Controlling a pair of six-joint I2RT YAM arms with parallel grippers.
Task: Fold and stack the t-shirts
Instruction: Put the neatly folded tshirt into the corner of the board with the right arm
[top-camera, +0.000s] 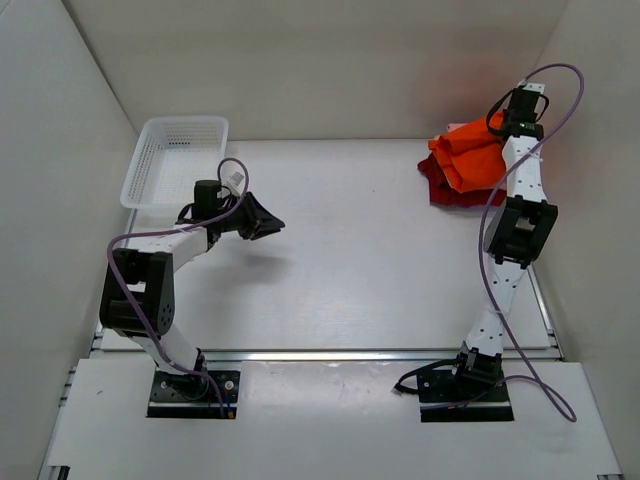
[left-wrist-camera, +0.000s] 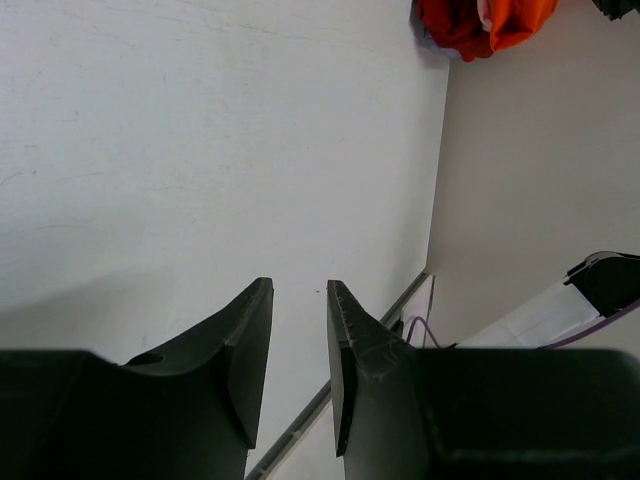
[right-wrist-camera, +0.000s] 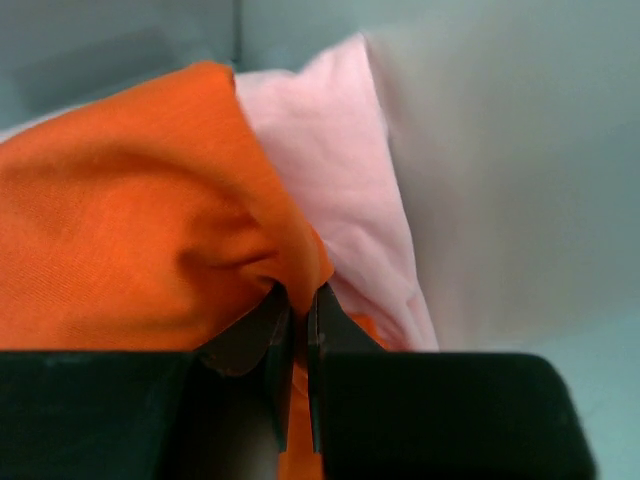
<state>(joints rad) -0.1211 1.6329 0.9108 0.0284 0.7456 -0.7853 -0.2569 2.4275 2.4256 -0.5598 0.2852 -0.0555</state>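
Top view: the orange t-shirt (top-camera: 468, 160) lies bunched on the dark red t-shirt (top-camera: 442, 192) at the table's (top-camera: 370, 270) far right corner, and the right gripper (top-camera: 498, 135) holds up a fold of the orange cloth. The left gripper (top-camera: 262, 218) hangs over the left part of the surface, near the white basket (top-camera: 140, 172) in the far left corner

Left wrist view: its 2 fingers (left-wrist-camera: 240, 350) stand apart with nothing between them, over bare table

Right wrist view: the 2 fingers (right-wrist-camera: 330, 325) are pinched together on a fold of the orange t-shirt, with the pink t-shirt (right-wrist-camera: 345, 170) touching it on the right
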